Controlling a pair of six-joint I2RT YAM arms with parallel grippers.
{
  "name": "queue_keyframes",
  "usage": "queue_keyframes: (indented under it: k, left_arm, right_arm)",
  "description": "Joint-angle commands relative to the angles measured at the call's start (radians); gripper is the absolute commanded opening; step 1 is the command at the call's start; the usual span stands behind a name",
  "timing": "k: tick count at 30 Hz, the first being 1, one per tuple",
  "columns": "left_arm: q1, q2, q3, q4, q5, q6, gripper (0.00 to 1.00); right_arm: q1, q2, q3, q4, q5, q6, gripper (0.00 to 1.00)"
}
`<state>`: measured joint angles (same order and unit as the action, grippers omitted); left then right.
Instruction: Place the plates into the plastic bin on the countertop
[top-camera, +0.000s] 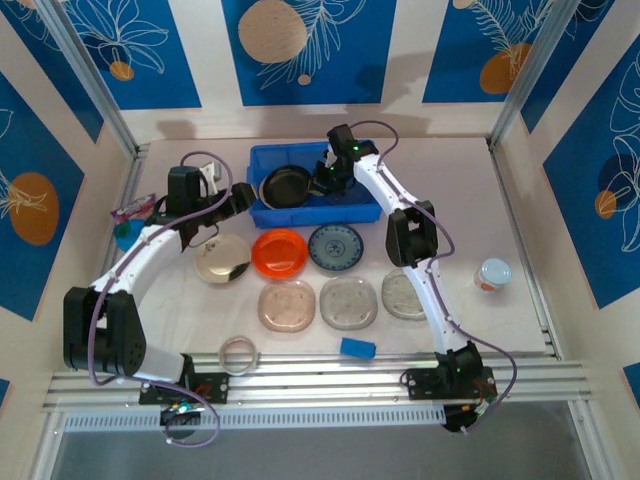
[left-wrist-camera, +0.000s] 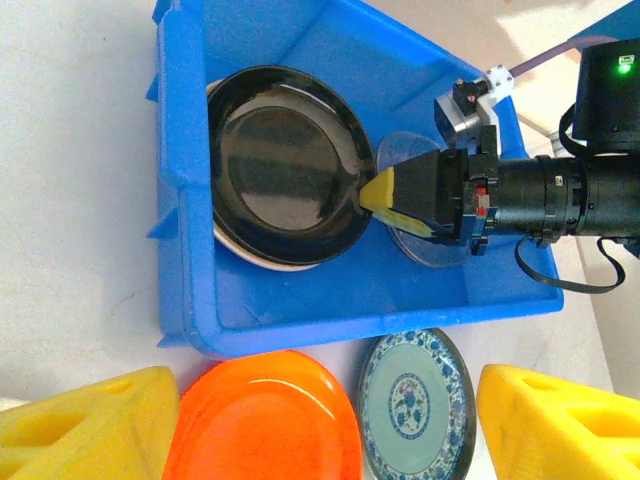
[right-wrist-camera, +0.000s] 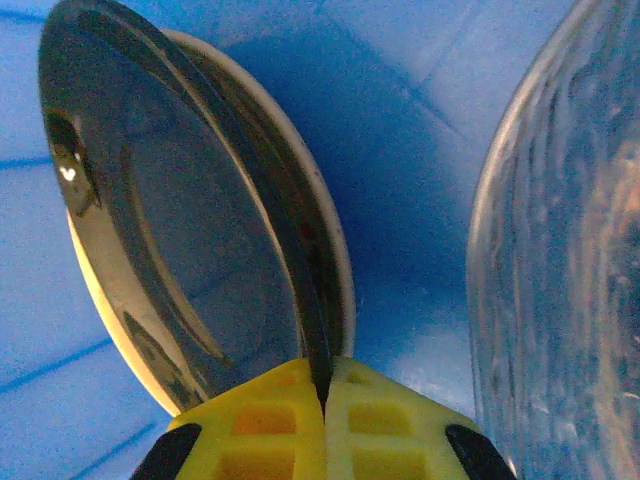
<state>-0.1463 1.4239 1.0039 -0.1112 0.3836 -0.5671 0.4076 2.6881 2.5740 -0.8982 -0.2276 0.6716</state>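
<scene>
The blue plastic bin (top-camera: 262, 214) (left-wrist-camera: 330, 305) stands at the back of the countertop (top-camera: 470, 215). Inside it a black plate (top-camera: 285, 186) (left-wrist-camera: 280, 160) (right-wrist-camera: 150, 210) lies over a beige plate (left-wrist-camera: 250, 258) (right-wrist-camera: 338, 250), with a clear plate (left-wrist-camera: 405, 150) (right-wrist-camera: 560, 250) beside them. My right gripper (top-camera: 322, 185) (left-wrist-camera: 368, 192) (right-wrist-camera: 322, 385) is shut on the black plate's right rim. In front of the bin lie silver (top-camera: 222, 259), orange (top-camera: 279, 251) (left-wrist-camera: 265, 420) and blue-white (top-camera: 335, 246) (left-wrist-camera: 415, 405) plates. My left gripper (top-camera: 225, 205) (left-wrist-camera: 325, 420) hangs open near the bin's left end.
Three translucent plates (top-camera: 287, 305) (top-camera: 348, 302) (top-camera: 405, 295) form a nearer row. A thin ring (top-camera: 239, 353) and a blue block (top-camera: 357, 347) lie by the front rails (top-camera: 300, 375). A small cup (top-camera: 492, 273) stands right; a teal and purple item (top-camera: 128, 225) sits far left.
</scene>
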Motion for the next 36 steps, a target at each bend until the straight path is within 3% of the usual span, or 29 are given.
queue_keyframes:
  k: [1,8,18,30,36]
  left_arm:
    - [-0.004,0.006,-0.006,0.022,-0.011,-0.001,0.78]
    - [-0.005,0.021,-0.004,0.025,-0.006,-0.004,0.78]
    - [-0.004,0.015,-0.002,0.019,-0.015,-0.002,0.79]
    - [-0.007,-0.012,-0.019,-0.004,-0.068,0.013,0.90]
    - [-0.007,-0.023,-0.017,-0.041,-0.099,0.012,0.92]
  right_arm:
    - [0.011,0.006,0.044,-0.006,-0.030,0.007,0.07]
    - [0.023,0.001,0.056,-0.034,0.018,-0.017,0.27]
    - [0.036,-0.034,0.062,-0.067,0.077,-0.056,0.30]
    - [0.059,-0.160,-0.003,-0.084,0.191,-0.121,0.56]
    - [0.065,-0.246,-0.027,-0.102,0.259,-0.166,0.58]
